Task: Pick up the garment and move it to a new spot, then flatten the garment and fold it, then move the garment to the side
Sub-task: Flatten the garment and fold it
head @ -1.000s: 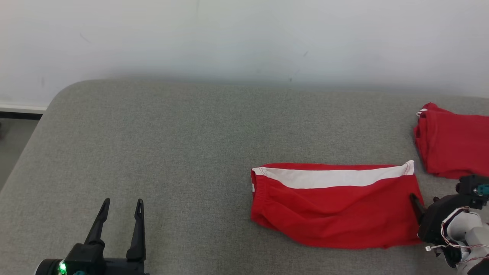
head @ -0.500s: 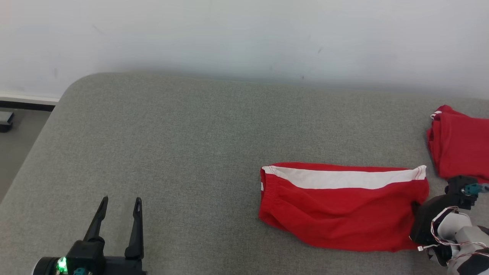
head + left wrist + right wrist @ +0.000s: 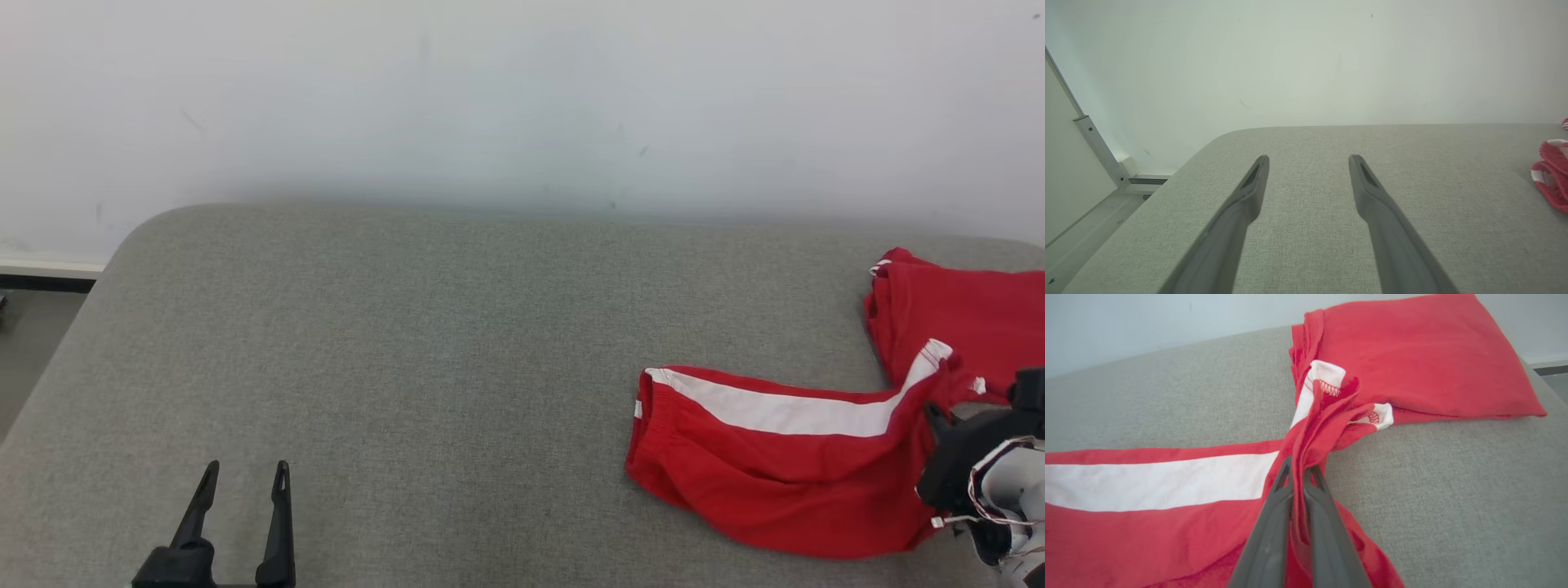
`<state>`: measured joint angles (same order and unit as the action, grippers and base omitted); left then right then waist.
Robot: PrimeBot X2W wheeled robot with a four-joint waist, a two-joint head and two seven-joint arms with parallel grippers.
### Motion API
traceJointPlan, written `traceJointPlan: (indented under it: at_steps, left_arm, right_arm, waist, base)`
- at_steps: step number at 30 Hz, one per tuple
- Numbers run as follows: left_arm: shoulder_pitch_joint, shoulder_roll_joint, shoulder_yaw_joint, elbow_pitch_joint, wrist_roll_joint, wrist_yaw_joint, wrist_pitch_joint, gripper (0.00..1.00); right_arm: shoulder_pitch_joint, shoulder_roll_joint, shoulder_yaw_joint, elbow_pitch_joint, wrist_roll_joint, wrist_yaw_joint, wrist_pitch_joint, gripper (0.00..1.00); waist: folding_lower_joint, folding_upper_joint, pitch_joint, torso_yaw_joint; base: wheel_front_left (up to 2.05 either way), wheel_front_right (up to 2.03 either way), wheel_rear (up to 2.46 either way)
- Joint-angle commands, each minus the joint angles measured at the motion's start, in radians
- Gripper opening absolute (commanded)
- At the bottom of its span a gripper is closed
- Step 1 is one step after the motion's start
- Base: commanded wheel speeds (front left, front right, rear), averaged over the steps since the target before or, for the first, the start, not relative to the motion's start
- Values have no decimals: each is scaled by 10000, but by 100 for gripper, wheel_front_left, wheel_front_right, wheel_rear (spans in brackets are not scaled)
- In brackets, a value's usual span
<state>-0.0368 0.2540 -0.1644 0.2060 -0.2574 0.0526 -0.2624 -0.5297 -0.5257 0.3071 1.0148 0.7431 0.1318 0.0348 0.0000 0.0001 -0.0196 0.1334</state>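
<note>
Likely folding step; right gripper (image 3: 1299,470) clamped on shorts (image 3: 759,478) hem, lower right; left gripper (image 3: 247,469) apart, idle; next: fold the shorts over.

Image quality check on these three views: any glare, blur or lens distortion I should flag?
Head view: soft, even light, no glare, faint shadow band along the wall foot; garment sharp. Left wrist view: wide-angle stretch, left gripper looms large and softens toward the bottom edge. Right wrist view: right gripper base slightly soft, bunched fabric crisp, stitching readable.
</note>
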Motion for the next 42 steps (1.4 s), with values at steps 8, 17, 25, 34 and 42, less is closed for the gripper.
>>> traceJointPlan:
  at_steps: [8, 17, 25, 34, 42]
  left_arm:
    - [104, -41, -17, -6, -84, -5, -32, 100]
    - [-341, -249, -309, 134, -10, -133, -32, 100]
    - [-741, -421, -463, 318, -2, -226, -32, 100]
    - [-783, -423, -423, 572, -12, -270, -32, 100]
    - [-341, -267, -176, 411, -93, -152, -32, 100]
  right_arm:
    - [603, 655, 507, -3400, 775, -20, 610, 0]
    - [1289, 1781, 800, -5527, 505, -20, 1398, 0]
    - [1573, 3040, 433, -4846, -364, -20, 1383, 0]
    - [1347, 3594, 562, -4235, -875, -20, 375, 100]
    - [1877, 2578, -393, -5979, -675, -20, -772, 100]
  waist:
    - [0, -1, -90, -234]
    - [0, -1, 97, 168]
    - [0, -1, 317, 504]
    - [0, -1, 110, 381]
    - [0, -1, -129, -61]
  base:
    - [0, 0, 0]
    - [0, 0, 0]
    - [0, 0, 0]
    - [0, 0, 0]
    - [0, 0, 0]
